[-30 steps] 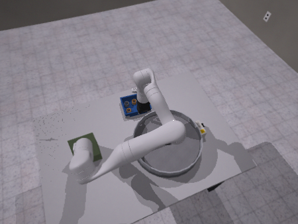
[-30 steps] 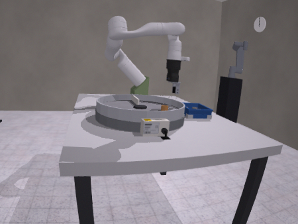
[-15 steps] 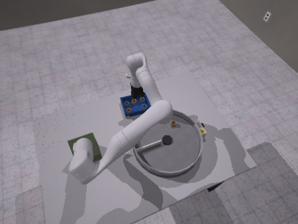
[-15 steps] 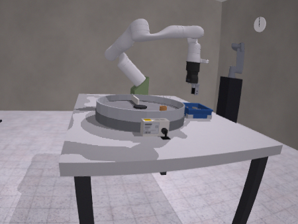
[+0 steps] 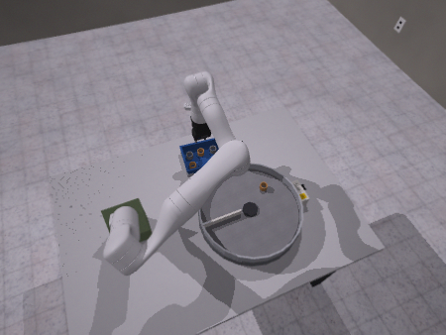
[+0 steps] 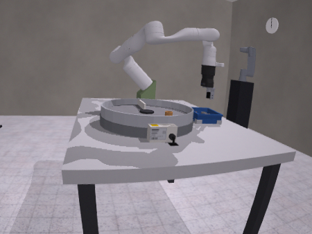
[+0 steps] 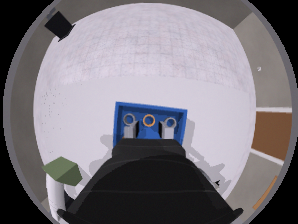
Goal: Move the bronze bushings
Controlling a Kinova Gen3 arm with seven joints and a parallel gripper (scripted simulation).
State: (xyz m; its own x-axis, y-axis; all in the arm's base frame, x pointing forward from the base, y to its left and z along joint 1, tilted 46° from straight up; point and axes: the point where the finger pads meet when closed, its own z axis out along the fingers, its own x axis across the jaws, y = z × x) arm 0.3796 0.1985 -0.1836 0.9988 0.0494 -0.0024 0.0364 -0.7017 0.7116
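Observation:
The blue crate (image 5: 199,158) sits on the table behind the turntable. In it I see two bronze bushings (image 5: 200,152) (image 5: 192,165) and steel bushings (image 5: 213,148); my arm hides part of the crate. One bronze bushing (image 5: 264,188) stands upright on the grey disc (image 5: 263,223), away from the black hub (image 5: 250,209). My gripper (image 6: 209,93) hangs open and empty well above the crate (image 6: 206,115). In the wrist view, the crate (image 7: 150,128) is straight below, with a bronze bushing (image 7: 150,120) between two steel ones.
A raised rim rings the turntable (image 6: 147,114), and a control box (image 6: 162,132) is fixed to its front. A bar (image 5: 224,218) runs from the hub to the rim. A green block (image 5: 128,220) stands by the arm's base. A dark pedestal (image 6: 240,102) stands beyond the table.

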